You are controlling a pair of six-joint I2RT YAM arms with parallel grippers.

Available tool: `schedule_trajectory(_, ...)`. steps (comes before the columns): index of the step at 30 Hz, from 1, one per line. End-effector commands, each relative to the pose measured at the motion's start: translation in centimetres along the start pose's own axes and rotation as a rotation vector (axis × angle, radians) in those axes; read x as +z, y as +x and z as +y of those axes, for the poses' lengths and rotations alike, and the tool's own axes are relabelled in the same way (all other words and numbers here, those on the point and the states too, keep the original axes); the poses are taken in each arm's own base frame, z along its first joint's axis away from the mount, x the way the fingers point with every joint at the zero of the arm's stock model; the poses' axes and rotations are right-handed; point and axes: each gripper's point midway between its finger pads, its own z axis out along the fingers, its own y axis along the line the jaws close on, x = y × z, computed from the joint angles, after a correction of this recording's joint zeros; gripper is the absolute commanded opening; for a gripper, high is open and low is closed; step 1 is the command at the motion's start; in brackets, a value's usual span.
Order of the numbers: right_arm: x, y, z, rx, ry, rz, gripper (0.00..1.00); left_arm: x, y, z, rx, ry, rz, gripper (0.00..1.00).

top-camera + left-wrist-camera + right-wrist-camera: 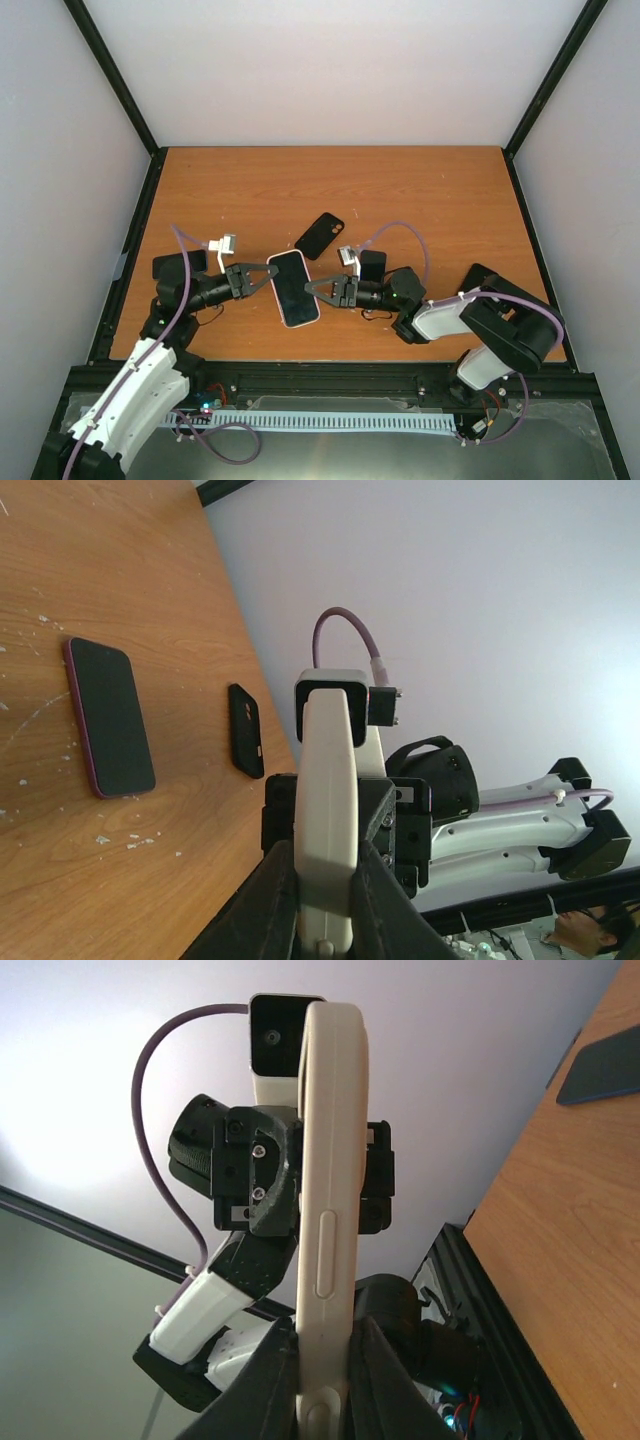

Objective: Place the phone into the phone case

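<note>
That was a robotics lab cell, folks: a wooden table (330, 180) boxed in by plain white panels (340, 60) on black frame struts (115, 75). A left arm (135, 390) and right arm (500, 335) were mounted at the near edge. Purple cables (395, 228) looped free, above a slotted white cable duct (330, 422).

I see a brown wooden table (400, 190) with plain white walls (330, 70) around it and black frame posts (115, 75) at the corners. A dark flat slab with a pink rim (600, 1068) lies on the wood. A person's face (590, 942) shows low in the left wrist view.
</note>
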Motion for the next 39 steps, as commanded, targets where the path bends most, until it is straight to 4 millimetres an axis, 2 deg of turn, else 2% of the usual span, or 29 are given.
schedule_trajectory(1,-0.2,-1.1,2.6,-0.075,-0.064,-0.048,0.08,0.0,-1.3,-1.2,0.046,-0.02,-0.02,0.1)
schedule_trajectory(2,-0.3,-1.3,2.7,-0.074,-0.061,-0.062,0.07,0.1,-1.2,-1.2,0.037,-0.017,-0.015,0.17)
schedule_trajectory(7,-0.6,-3.0,1.8,-0.053,0.011,-0.158,0.05,0.6,-0.4,-0.8,0.017,0.02,0.044,0.35)
schedule_trajectory(13,-1.1,-5.1,2.9,-0.071,0.01,-0.271,0.07,1.1,1.0,0.3,-0.033,0.057,0.121,0.51)
schedule_trajectory(22,-1.8,-6.8,2.4,-0.066,0.081,-0.371,0.06,1.1,1.7,0.4,-0.043,0.096,0.15,0.55)
schedule_trajectory(31,-1.2,-7.5,2.0,-0.033,0.104,-0.38,0.06,1.4,2.0,1.5,-0.045,0.087,0.162,0.6)
schedule_trajectory(39,0.2,-8.1,1.9,0.0,0.084,-0.359,0.05,1.7,2.1,2.3,-0.077,0.075,0.17,0.6)
